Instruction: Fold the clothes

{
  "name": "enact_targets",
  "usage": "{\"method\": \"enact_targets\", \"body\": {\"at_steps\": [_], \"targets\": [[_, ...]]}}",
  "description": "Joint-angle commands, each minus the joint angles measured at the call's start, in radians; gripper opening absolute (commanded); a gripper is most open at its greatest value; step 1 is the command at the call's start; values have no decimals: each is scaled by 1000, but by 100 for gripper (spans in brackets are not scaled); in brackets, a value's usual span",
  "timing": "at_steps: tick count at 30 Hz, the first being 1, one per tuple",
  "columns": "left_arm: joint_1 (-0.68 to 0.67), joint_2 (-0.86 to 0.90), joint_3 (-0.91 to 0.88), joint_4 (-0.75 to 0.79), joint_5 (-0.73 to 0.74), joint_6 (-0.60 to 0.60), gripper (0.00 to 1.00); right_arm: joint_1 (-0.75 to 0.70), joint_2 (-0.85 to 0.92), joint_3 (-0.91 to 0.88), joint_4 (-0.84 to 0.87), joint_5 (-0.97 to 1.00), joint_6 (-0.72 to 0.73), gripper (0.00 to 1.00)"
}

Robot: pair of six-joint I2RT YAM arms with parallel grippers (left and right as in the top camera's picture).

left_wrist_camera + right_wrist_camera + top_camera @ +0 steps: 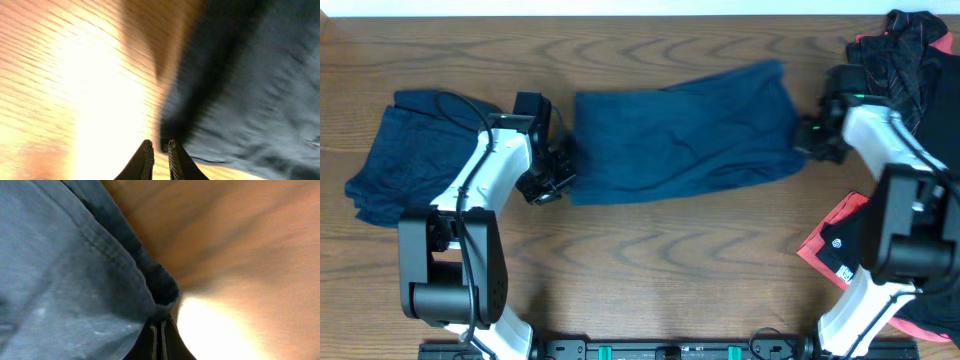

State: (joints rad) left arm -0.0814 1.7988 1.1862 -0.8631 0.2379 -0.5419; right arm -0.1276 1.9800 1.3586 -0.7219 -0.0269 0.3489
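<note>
Overhead, blue garment (685,130) spread flat across the wooden tabletop (670,260), left tool (558,182) slightly open at its corner, right tool (807,140) clamped on the hem at the opposite end

Motion blur is smearing the table (60,75) and the blue garment (260,85) ahead of the left gripper (159,150), leaving it unclear whether its nearly meeting fingertips are pinching the hem. The garment's edge is disappearing between the right gripper's (161,330) closed fingers. Behind that gripper, the overhead picture's edge is cutting off a red-and-black pile (910,50), and the right arm (900,200) is covering part of a red piece (830,240).
</note>
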Motion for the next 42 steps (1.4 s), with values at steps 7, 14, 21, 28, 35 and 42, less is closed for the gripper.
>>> {"method": "enact_targets", "body": {"at_steps": [7, 14, 21, 28, 35, 42], "targets": [[-9, -112, 15, 294, 69, 101, 81, 13, -151, 2, -43, 38, -50, 91], [-9, -52, 19, 543, 91, 101, 81, 13, -233, 2, -117, 35, -50, 99], [-9, 54, 19, 795, 91, 104, 77, 15, -391, 2, -163, -35, -50, 99], [-15, 174, 19, 943, 107, 103, 78, 21, -494, 2, -195, -53, -50, 99], [-46, 255, 19, 1075, 174, 96, 76, 23, -506, 2, -219, -53, -50, 99], [-68, 256, 19, 1054, 253, 96, 21, 24, -507, 2, -225, -53, -50, 99]]}}
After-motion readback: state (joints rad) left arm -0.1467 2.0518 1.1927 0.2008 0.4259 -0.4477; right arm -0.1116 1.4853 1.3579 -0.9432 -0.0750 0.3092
